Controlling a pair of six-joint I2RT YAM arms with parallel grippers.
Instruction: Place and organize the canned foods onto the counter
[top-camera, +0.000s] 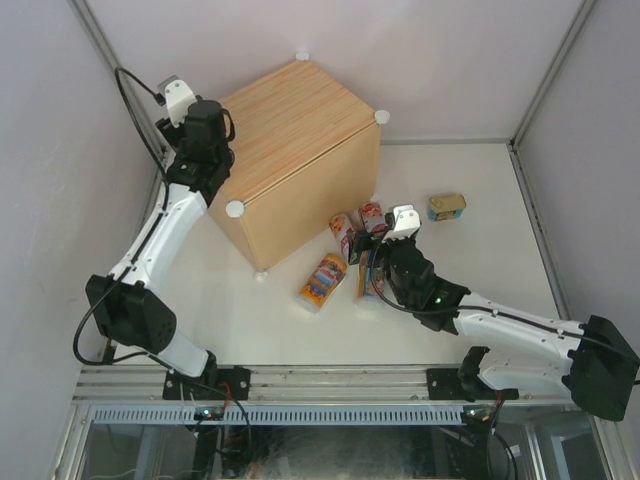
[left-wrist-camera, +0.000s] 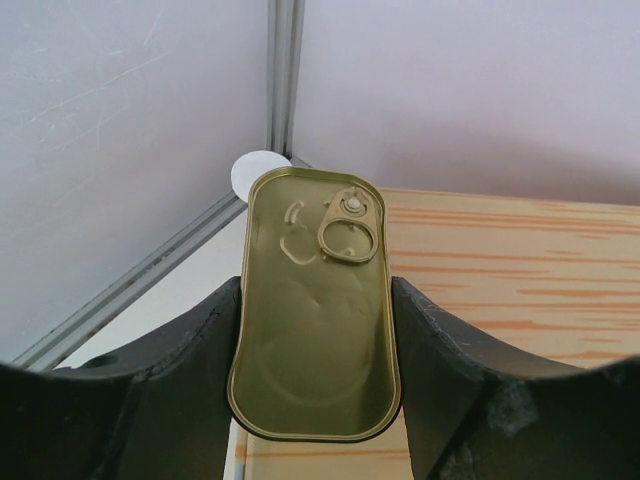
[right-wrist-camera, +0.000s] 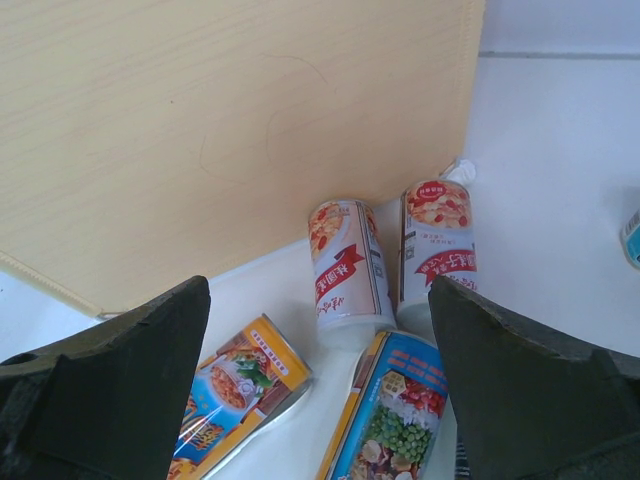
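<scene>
Grips a gold-topped tin (left-wrist-camera: 315, 330) in left gripper (left-wrist-camera: 317, 290) at the counter (top-camera: 290, 120), left side; holds right gripper (right-wrist-camera: 318, 300) agape over the blue can (right-wrist-camera: 395, 420).

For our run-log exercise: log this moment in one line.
left gripper: shut on gold-topped tin, at counter edge | right gripper: open, above blue can

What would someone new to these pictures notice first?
The big wooden counter at the upper centre dominates the scene. At its left edge, the left hand grips a gold-topped tin. In front of the counter, the open right hand hovers over a cluster of colourful cans on the white table.
</scene>
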